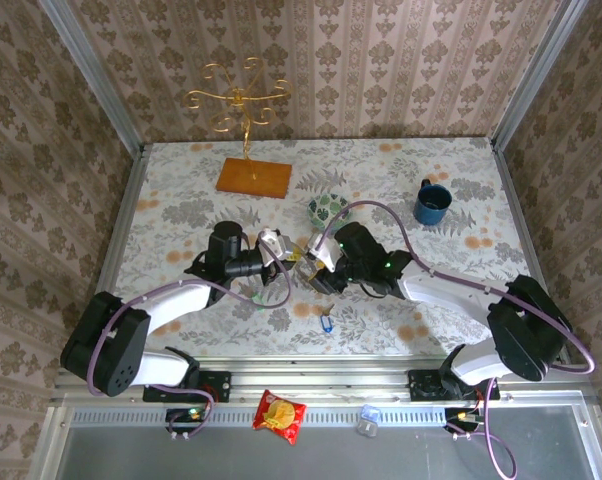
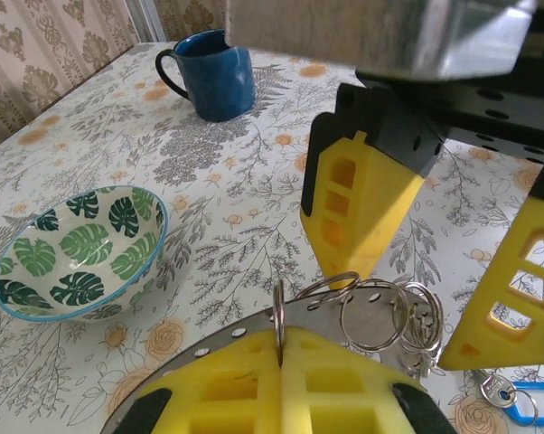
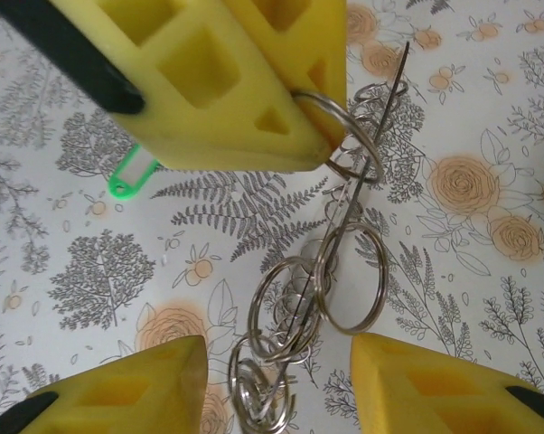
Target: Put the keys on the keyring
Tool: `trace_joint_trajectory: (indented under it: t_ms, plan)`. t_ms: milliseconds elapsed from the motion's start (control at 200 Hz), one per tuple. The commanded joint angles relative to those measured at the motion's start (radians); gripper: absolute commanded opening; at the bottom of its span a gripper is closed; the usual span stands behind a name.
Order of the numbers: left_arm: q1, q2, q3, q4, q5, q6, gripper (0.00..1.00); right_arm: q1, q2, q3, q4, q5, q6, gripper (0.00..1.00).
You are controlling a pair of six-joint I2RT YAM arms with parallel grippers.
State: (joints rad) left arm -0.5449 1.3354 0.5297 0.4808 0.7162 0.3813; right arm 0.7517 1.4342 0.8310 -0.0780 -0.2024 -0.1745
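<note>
Left gripper [image 2: 279, 344] clamped edge-on on the keyring [image 2: 254, 327], I reckon to present its split rings [image 3: 349, 276] between the right gripper [image 3: 279, 351]'s parted fingers; green key [image 3: 132, 172] and blue key [image 2: 516, 398] lie unthreaded on the table [image 3: 489, 136].

**What Sits on the Flowery Table**

The table [image 1: 181, 215] has a pale cloth with grey leaves and orange flowers. At the back lies a flat wooden board [image 1: 254, 177], and a thin gold stand [image 1: 239, 98] rises from it. A bowl [image 1: 326, 209] with green leaves sits near the middle. A blue mug [image 1: 431, 204] stands to its right, well apart. A blue key [image 1: 327, 322] lies near the front edge. A green key [image 3: 132, 174] lies flat too. A snack packet [image 1: 280, 414] lies past the front edge, maybe on the grey ledge [image 1: 121, 412].
</note>
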Motion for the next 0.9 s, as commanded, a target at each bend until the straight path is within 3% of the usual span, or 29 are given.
trace_joint_trajectory:
  t_ms: [0,215,335,500,685,895]
  plan:
    - [-0.009,-0.018,-0.014,0.037,-0.027,-0.025,0.0,0.01,0.015,-0.008,0.041,0.06,0.017,0.42]
    - [-0.013,-0.008,-0.022,0.07,-0.057,-0.033,0.0,0.019,0.02,0.006,0.041,0.038,0.007,0.13]
    - [-0.015,-0.004,-0.021,0.081,-0.066,-0.035,0.0,0.034,0.018,0.017,0.028,0.029,-0.016,0.06]
    - [-0.018,-0.002,-0.018,0.075,-0.109,-0.034,0.0,0.052,0.015,0.031,0.021,0.044,-0.025,0.04]
    - [-0.034,0.01,-0.025,0.103,-0.139,-0.043,0.0,0.067,0.015,0.047,0.034,0.008,-0.009,0.09]
    - [-0.04,0.046,-0.056,0.233,-0.146,-0.076,0.0,0.029,-0.031,0.016,0.034,-0.135,-0.039,0.4]
